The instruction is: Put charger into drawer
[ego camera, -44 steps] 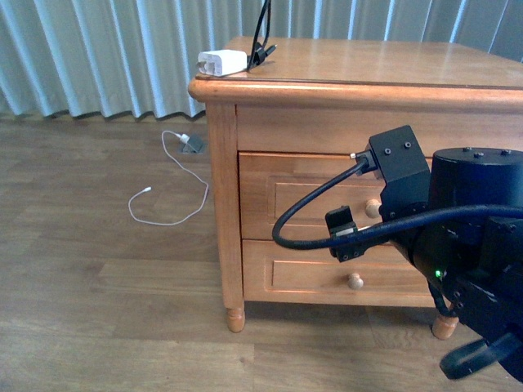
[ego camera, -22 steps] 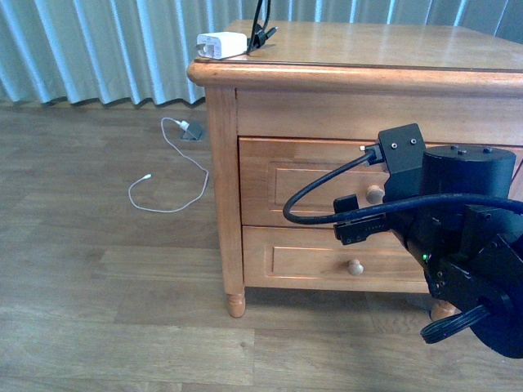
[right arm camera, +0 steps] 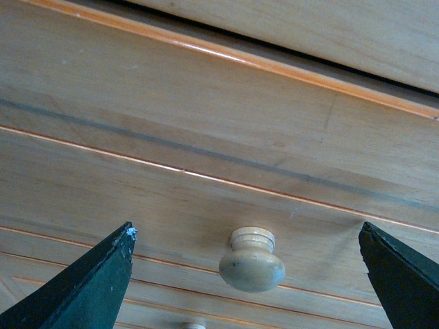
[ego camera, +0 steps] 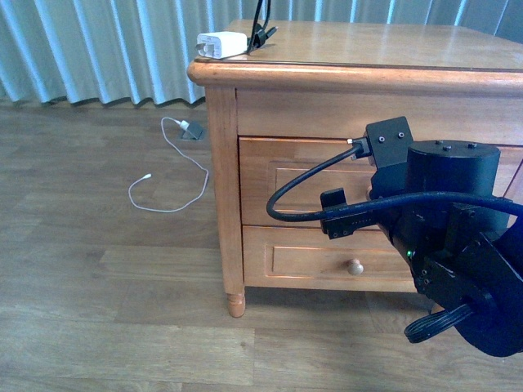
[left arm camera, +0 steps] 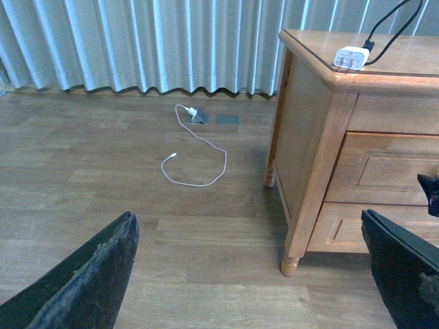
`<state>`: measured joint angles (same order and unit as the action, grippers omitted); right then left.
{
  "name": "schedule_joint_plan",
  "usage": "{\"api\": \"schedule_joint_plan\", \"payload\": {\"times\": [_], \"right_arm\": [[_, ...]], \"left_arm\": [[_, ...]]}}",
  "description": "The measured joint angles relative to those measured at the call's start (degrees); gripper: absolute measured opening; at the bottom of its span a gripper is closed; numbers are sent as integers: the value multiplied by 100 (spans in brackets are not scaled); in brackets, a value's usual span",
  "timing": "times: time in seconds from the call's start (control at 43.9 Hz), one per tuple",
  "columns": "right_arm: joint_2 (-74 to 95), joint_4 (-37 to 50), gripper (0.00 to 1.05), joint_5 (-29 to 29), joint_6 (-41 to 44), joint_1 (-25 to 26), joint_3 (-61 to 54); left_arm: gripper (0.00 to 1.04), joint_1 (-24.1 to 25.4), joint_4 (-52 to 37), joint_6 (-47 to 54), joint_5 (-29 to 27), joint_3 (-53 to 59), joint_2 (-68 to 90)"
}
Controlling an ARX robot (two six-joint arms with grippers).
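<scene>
The drawer (ego camera: pixel 255 180) is shut in the cabinet (ego camera: pixel 221 204), contents hidden. The charger (ego camera: pixel 221 43) lies on the cabinet top at its front left corner, near the edge. The right gripper (right arm camera: pixel 245 232) faces the drawer's knob (right arm camera: pixel 252 260), fingers spread wide, not touching it. The left gripper (left arm camera: pixel 248 218) gapes wide over open floor (left arm camera: pixel 103 171) left of the cabinet.

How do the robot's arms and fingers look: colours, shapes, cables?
The right arm is black: a boxy block with screws, a round housing with a small green light, and looped black cables. The left gripper and right gripper have dark, tapered wedge fingers with pale scuffs.
</scene>
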<state>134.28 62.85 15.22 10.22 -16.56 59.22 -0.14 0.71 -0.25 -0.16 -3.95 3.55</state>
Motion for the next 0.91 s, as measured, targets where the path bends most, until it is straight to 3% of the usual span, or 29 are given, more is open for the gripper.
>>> {"api": "schedule_joint_plan", "payload": {"times": [0.91], "right_arm": [[114,-44,96,13,17,-37,52]], "left_arm": [[99,0,0,-2,0,0,0]]}}
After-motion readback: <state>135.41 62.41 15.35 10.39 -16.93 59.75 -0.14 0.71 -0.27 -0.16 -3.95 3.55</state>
